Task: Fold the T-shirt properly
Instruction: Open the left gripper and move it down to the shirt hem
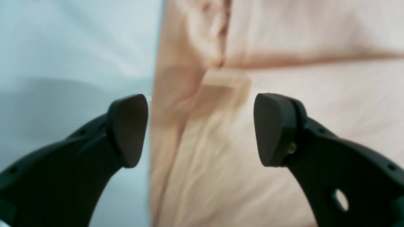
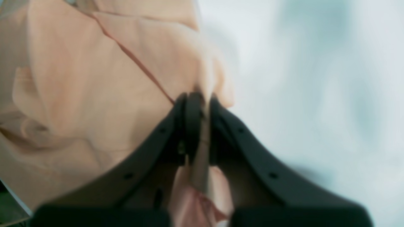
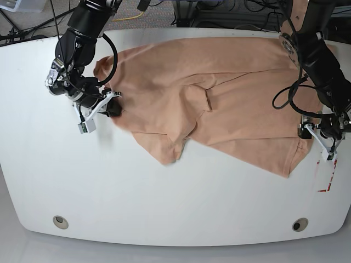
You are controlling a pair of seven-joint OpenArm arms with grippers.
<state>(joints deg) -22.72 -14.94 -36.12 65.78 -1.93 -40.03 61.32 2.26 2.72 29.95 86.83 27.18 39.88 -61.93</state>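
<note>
While the right gripper pinches the T-shirt edge, the spread, empty left gripper should clamp the hem before lifting.

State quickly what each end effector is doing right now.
Left end effector: open, holding nothing, above the T-shirt edge.
Right end effector: shut on the T-shirt fabric.

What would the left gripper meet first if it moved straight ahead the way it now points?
Probably the side edge of the T-shirt: the open left gripper straddles that edge, with the white table beyond one finger. How far off the cloth lies is unclear.
</note>
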